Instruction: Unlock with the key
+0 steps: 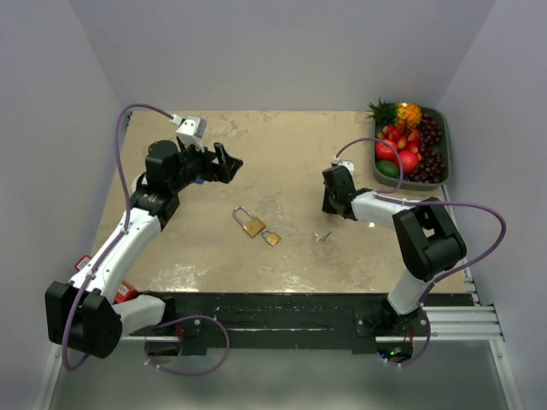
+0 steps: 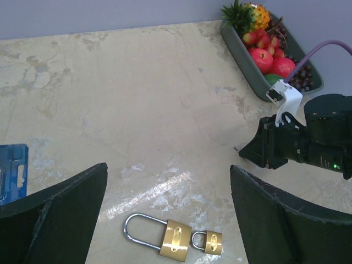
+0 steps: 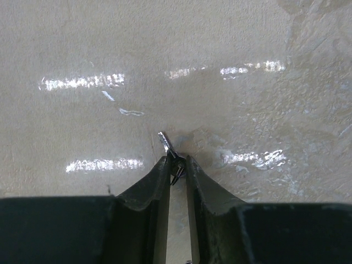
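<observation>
Two brass padlocks lie side by side mid-table: a large one (image 1: 250, 225) (image 2: 175, 240) and a small one (image 1: 271, 237) (image 2: 212, 242). Two keys joined together lie on the table to their right. My right gripper (image 1: 329, 208) (image 3: 176, 162) is low over the table, shut on a small silver key (image 3: 166, 142) whose blade sticks out past the fingertips. It also shows in the left wrist view (image 2: 258, 151). My left gripper (image 1: 226, 162) (image 2: 168, 168) is open and empty, held above the table behind the padlocks.
A grey tray of fruit (image 1: 446, 145) (image 2: 242, 52) stands at the back right corner. A blue package (image 2: 11, 173) lies on the table under the left arm.
</observation>
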`<state>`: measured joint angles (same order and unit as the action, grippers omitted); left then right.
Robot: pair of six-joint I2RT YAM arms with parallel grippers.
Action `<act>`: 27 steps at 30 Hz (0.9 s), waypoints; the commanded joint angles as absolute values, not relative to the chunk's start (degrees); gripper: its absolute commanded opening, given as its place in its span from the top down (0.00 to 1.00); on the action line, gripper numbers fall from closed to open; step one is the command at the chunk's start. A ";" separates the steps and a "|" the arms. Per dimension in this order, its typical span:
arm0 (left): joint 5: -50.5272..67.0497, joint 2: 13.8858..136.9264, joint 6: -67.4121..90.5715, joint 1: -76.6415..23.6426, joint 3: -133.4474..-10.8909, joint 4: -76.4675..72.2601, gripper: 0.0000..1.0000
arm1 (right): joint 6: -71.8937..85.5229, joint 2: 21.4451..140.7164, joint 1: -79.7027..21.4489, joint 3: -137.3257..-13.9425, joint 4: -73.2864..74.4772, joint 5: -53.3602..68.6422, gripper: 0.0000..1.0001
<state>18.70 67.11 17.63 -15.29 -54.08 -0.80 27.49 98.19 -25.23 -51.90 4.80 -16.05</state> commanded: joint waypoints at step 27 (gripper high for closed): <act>26.71 66.88 18.98 -15.29 -52.65 -8.07 0.03 | 15.48 81.84 -27.86 -52.38 1.67 4.11 1.00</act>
<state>21.61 67.11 17.91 -15.29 -53.49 -2.72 21.89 86.72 -26.98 -51.48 4.45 -6.02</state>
